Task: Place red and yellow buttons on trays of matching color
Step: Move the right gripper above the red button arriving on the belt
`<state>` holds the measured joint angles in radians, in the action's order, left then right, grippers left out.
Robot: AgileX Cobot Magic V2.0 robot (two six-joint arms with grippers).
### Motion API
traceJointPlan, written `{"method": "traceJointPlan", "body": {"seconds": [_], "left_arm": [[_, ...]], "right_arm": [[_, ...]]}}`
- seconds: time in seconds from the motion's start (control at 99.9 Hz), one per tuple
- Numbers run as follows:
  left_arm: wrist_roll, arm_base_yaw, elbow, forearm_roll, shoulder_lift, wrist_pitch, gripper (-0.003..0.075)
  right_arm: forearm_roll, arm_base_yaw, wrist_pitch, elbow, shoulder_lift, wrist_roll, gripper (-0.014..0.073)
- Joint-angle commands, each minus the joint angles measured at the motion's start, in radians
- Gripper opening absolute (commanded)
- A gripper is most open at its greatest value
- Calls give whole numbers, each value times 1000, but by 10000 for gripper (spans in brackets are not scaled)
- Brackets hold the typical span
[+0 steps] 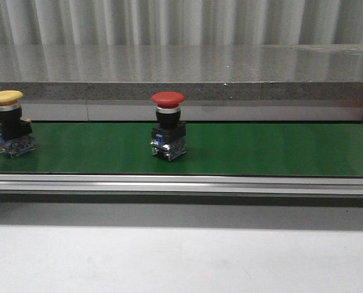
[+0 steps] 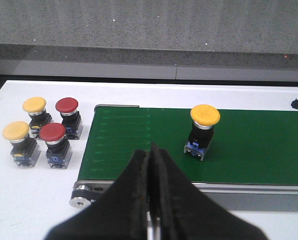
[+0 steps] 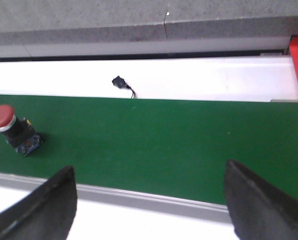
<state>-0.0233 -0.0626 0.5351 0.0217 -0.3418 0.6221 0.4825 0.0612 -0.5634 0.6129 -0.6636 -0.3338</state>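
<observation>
Right wrist view | red button (image 3: 11, 127) beside spread right gripper (image 3: 149, 200)

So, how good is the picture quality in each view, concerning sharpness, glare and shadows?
Front view: somewhat soft, with pale glare on the grey ledge behind the green belt. Left wrist view: the buttons look clear, but the closed left gripper is a dark blur. Right wrist view: the white table looks overexposed, and the red button appears tilted by the lens.
</observation>
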Motion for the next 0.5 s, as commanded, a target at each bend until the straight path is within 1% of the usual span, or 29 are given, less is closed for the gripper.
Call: {"method": "traceJointPlan", "body": {"seconds": [0.0,0.12,0.19,0.361,0.491], "left_arm": [[-1,-7,28,-9,-5,-76,-20],[-1,-7,28,-9,-5,-76,-20],[-1,-7,28,-9,-5,-76,-20],[-1,-7,28,-9,-5,-76,-20],[-1,-7,28,-9,-5,-76,-20]], "right_arm": [[50,-14,19,43,-56,-72,591],[98,-89,8,64,-150,-196,591],[113,-146,15,78,-219,-237,591],[114,-276,58,136,-404,-245,593],[114,-355,98,203,-544,-245,593]]}}
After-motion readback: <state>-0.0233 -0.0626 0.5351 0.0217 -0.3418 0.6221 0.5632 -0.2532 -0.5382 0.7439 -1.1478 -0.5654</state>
